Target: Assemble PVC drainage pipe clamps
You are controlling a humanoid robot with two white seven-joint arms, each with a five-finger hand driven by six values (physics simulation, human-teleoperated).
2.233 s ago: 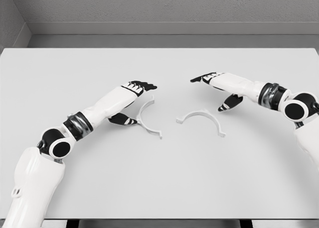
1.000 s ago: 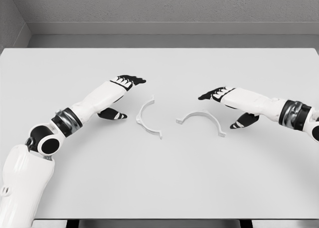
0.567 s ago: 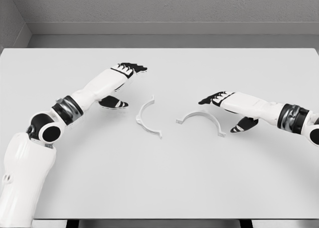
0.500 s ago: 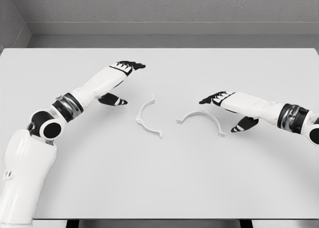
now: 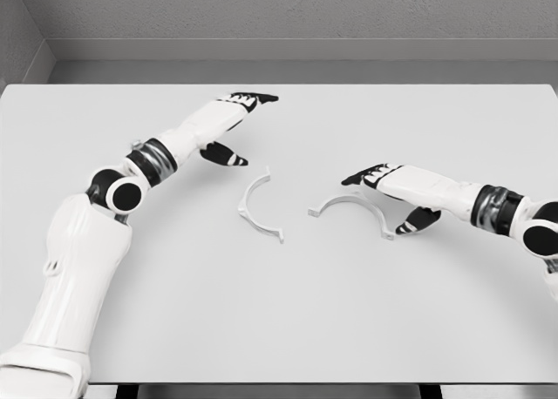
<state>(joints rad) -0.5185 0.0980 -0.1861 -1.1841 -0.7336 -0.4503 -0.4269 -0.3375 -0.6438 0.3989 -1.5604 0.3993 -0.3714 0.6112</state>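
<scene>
Plainly, the right hand hovers open over the right clamp half, holding nothing; a clumsy pinch could skid that thin arc across the table. At its nine o'clock lies the left clamp half. The left hand, open and empty, sits at eleven o'clock. No containers are visible.

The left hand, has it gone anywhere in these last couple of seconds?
Yes. The left hand has pulled away from the left clamp half, going up toward the table's far edge. The clamp half stayed put.
</scene>
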